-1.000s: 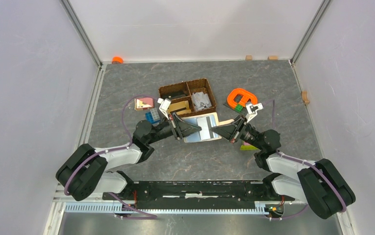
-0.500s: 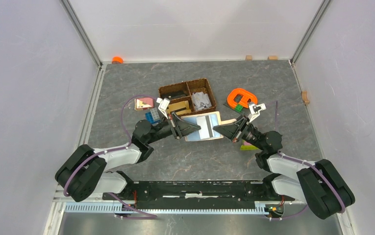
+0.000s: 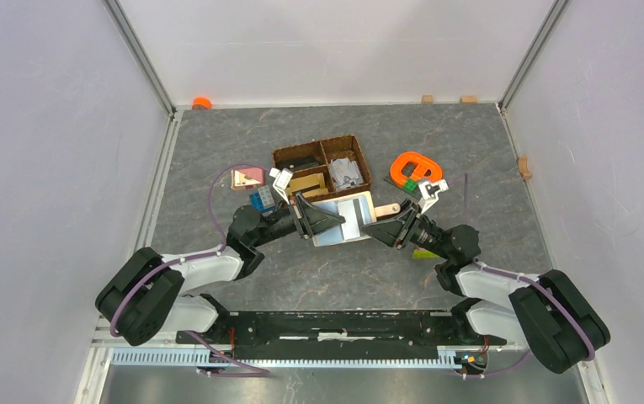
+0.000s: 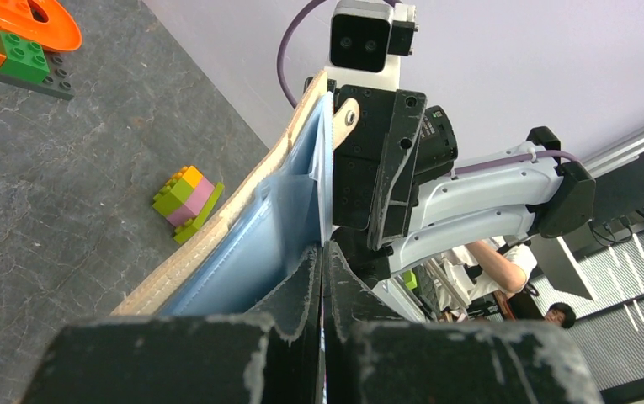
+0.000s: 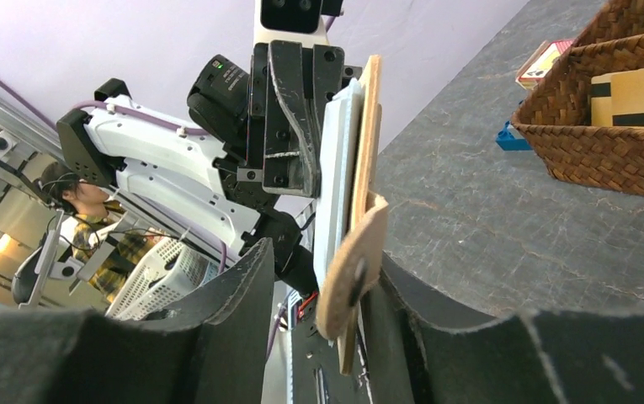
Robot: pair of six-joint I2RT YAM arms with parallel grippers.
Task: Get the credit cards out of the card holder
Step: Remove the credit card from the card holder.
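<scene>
The left gripper [image 3: 328,220] is clamped on the holder [image 3: 352,217] at the edge nearest it. This keeps the holder lifted and spread open toward the other arm. The right gripper [image 5: 327,278] stands with jaws apart, straddling the holder's opposite edge and tab [image 5: 353,265], likely positioned to pinch a card.

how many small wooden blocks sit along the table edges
3. One wooden block and a second sit at the far edge near the right corner; a third at the right edge. More may be hidden.
</scene>
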